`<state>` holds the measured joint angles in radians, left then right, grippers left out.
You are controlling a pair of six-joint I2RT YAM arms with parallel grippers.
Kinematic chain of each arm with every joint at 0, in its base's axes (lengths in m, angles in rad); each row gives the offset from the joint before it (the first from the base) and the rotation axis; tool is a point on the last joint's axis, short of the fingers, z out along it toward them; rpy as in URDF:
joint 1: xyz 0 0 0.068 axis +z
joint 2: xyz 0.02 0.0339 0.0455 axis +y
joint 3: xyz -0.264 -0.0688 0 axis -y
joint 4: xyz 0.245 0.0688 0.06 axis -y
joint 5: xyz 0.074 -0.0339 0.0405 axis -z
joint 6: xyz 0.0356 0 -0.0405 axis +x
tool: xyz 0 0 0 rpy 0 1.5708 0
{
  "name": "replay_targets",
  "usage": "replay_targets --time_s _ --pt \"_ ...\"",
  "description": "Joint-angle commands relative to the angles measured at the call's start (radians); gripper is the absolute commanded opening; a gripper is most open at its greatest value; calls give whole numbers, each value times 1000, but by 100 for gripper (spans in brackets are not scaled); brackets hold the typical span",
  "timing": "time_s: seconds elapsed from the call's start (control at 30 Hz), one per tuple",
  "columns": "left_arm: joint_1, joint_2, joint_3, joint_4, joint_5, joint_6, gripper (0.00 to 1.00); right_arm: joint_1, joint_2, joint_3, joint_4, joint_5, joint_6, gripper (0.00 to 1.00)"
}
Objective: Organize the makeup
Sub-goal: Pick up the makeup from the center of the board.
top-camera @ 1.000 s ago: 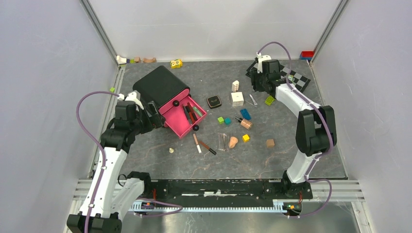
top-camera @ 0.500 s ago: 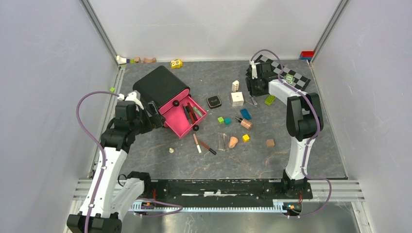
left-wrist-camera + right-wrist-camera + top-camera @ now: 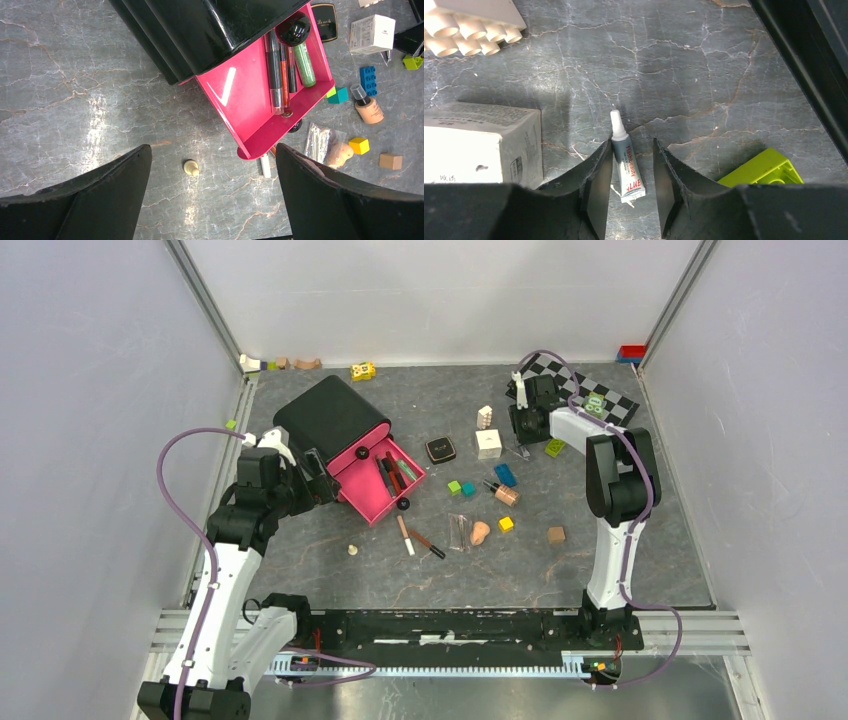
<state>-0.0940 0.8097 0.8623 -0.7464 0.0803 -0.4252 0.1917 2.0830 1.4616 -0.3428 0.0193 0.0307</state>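
Right gripper (image 3: 631,145) low over table, jaws half-closed astride small white-tipped tube (image 3: 626,167). Tube lies flat, tip toward 12. Slim gap on its 3 o'clock side, so no pinch yet. White box (image 3: 479,140) at tube's 9, lime block (image 3: 764,172) at its 4. My left gripper (image 3: 212,150) spread wide, empty. Pink drawer (image 3: 240,100) at its 1 o'clock, pencils (image 3: 275,70) and green tube (image 3: 304,65) inside.

A white cube (image 3: 488,443) stands on the grey worktop (image 3: 330,570), just in front of a cream studded block (image 3: 485,417). To its right a lime block (image 3: 555,447) lies near a checkered mat (image 3: 612,400). A blue block (image 3: 505,475), green cube (image 3: 454,487), teal cube (image 3: 468,489), yellow cube (image 3: 506,524) and brown cube (image 3: 556,535) lie scattered nearer the front.
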Motion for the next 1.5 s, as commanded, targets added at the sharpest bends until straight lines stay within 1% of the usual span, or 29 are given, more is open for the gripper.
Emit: replay_targets --time_s 0.0,0.23,0.47,0.6,0.77,0.87,0.97,1.13,1.2,1.27,1.33,1.47 --pt "-4 -7 5 24 -7 31 99 -2 -10 -30 19 36 14 38" --pt "-4 -8 4 24 -4 31 99 -1 -35 -69 48 35 20 26" --pt "-4 -9 5 24 -5 31 99 -2 -113 -121 88 71 38 22" --pt "-4 -8 4 24 -5 31 99 -2 -177 -161 119 97 53 21" --pt "-5 -10 5 24 -5 31 99 -1 -265 -208 142 95 69 21" --pt "-5 -11 5 25 -5 31 99 -1 -329 -245 162 71 89 21" --pt "-5 -12 4 24 -8 31 99 12 -408 -297 203 3 127 20" --pt "-4 -21 4 25 -19 28 99 92 -498 -315 215 -17 167 20" --pt "-4 -21 4 24 -20 28 99 140 -514 -307 221 -50 189 20" --pt "-5 -19 4 25 -20 28 99 209 -517 -284 223 -66 209 22" --pt "-4 -24 10 13 -41 26 98 271 -507 -261 241 -120 233 24" --pt "-4 -73 8 9 -77 14 98 364 -485 -234 274 -165 294 25"
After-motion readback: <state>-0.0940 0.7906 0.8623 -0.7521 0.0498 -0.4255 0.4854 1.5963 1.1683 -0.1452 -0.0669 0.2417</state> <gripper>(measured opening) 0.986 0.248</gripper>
